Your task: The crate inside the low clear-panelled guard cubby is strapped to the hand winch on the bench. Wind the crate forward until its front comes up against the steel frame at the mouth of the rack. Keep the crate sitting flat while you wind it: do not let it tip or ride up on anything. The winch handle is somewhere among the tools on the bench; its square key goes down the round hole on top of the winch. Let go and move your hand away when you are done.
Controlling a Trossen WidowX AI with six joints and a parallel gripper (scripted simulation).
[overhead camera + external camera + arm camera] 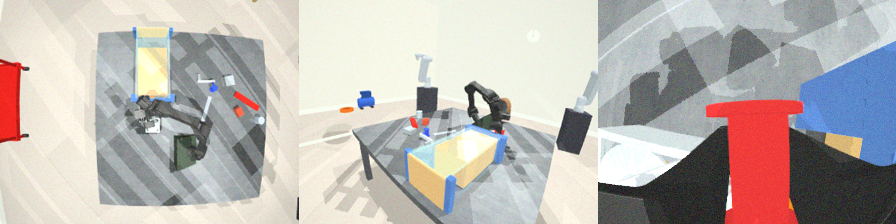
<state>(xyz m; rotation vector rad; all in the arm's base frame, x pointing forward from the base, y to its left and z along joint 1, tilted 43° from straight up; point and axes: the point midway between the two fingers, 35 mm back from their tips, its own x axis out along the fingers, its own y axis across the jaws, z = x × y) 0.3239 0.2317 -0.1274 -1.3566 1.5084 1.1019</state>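
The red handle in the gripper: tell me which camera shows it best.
The wrist view: the red handle fills the middle of the picture, upright between the dark fingers, its flat cap on top. The exterior view shows only a red speck under the gripper by the blue post. In the top view the arm hides it.
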